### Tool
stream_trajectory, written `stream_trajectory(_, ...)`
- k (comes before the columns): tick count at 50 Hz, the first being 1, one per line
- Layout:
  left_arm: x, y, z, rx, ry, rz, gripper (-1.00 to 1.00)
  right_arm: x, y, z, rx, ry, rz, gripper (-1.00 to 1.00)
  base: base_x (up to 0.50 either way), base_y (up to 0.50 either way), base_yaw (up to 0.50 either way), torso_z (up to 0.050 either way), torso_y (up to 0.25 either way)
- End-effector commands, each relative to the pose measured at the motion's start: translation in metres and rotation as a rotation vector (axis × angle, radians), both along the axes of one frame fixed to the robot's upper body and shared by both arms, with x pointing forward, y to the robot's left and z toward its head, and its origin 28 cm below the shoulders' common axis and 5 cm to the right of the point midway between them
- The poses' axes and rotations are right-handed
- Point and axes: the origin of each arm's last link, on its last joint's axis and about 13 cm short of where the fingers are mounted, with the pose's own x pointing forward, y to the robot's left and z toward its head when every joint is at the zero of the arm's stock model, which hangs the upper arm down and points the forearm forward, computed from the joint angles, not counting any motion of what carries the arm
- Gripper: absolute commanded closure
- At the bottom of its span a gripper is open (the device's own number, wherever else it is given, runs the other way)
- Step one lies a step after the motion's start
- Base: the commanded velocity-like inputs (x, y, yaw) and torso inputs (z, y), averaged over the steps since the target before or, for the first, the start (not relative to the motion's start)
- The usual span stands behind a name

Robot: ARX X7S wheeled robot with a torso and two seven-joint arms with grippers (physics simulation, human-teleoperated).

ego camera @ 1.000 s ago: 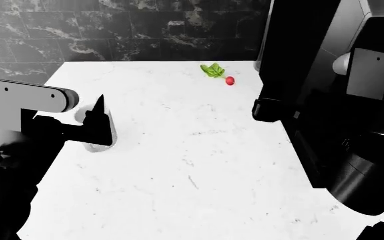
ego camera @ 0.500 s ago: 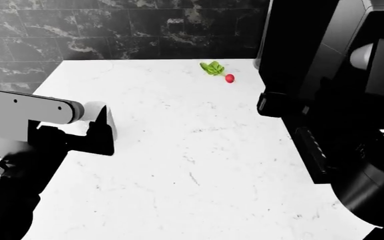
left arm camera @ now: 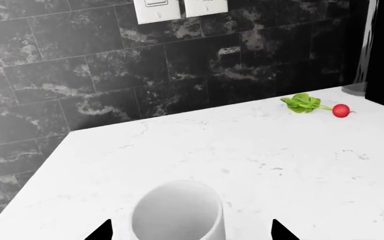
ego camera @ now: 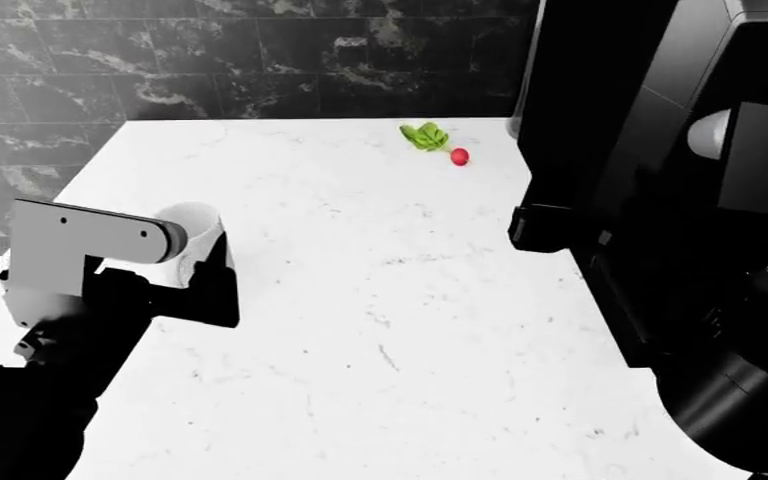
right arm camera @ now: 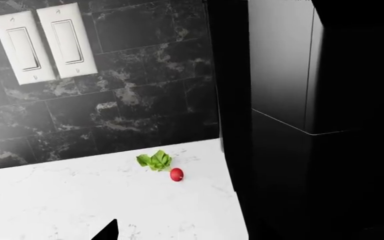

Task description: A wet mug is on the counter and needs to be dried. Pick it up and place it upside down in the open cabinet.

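The white mug (left arm camera: 177, 215) stands upright, mouth up, on the white marble counter (ego camera: 398, 330) near its left edge. Its handle and logo do not show. In the head view the mug (ego camera: 195, 222) is half hidden behind my left wrist. My left gripper (left arm camera: 190, 234) is open. Its two black fingertips (left arm camera: 102, 232) straddle the mug with a gap on each side. My right gripper (right arm camera: 192, 235) hangs over the counter's right side with nothing in it. One fingertip (right arm camera: 108, 231) shows; the other is lost against black. No open cabinet shows.
A red radish (ego camera: 459, 157) with green leaves (ego camera: 424, 137) lies at the counter's far right. A tall black unit (ego camera: 598, 100) walls off the right side. The black marble tile wall carries two white switches (right arm camera: 42, 45). My right arm (ego camera: 731, 380) fills the near right.
My left arm has drawn down and right in the head view, and its wrist now covers more of the mug. The mug still stands on the counter. The right arm shifted slightly.
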Motion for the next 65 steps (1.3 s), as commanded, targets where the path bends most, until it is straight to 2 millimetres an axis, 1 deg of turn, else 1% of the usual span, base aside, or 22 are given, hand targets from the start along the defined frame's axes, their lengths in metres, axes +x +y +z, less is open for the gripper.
stream_trajectory(1, 0.007, 0.0, -0.006, -0.014, 0.019, 0.009, -1.0, 0.001, 0.0, -0.008, 0.001, 0.025, 0.007, -1.0, 0.0, 0.0, 0.0, 0.0, 0.0)
stream_trajectory(14, 0.011, 0.002, -0.011, -0.013, 0.034, 0.017, -1.0, 0.002, 0.002, -0.012, -0.011, 0.044, 0.022, -1.0, 0.0, 0.0, 0.0, 0.0, 0.0)
stream_trajectory(19, 0.011, 0.001, -0.02, -0.019, 0.063, 0.005, -1.0, 0.002, 0.003, -0.011, -0.007, 0.039, 0.032, -1.0, 0.0, 0.0, 0.0, 0.0, 0.0)
stream_trajectory(26, 0.01, 0.003, -0.026, -0.025, 0.08, 0.016, -1.0, 0.001, 0.001, -0.013, -0.009, 0.037, 0.011, -1.0, 0.0, 0.0, 0.0, 0.0, 0.0)
stream_trajectory(32, 0.009, -0.001, -0.033, -0.013, 0.088, 0.004, -1.0, 0.0, 0.002, -0.014, -0.009, 0.034, 0.022, -1.0, 0.0, 0.0, 0.0, 0.0, 0.0)
stream_trajectory(43, 0.015, 0.001, -0.044, -0.029, 0.124, 0.024, -1.0, 0.007, 0.0, -0.021, 0.005, 0.055, 0.02, -1.0, 0.0, 0.0, 0.0, 0.0, 0.0)
stream_trajectory(57, 0.02, 0.004, -0.057, -0.043, 0.147, 0.043, -1.0, 0.007, 0.001, -0.024, 0.01, 0.065, 0.026, -1.0, 0.0, 0.0, 0.0, 0.0, 0.0)
stream_trajectory(65, 0.026, 0.006, -0.06, -0.049, 0.15, 0.048, -1.0, 0.006, 0.001, -0.025, 0.013, 0.07, 0.025, -1.0, 0.0, 0.0, 0.0, 0.0, 0.0)
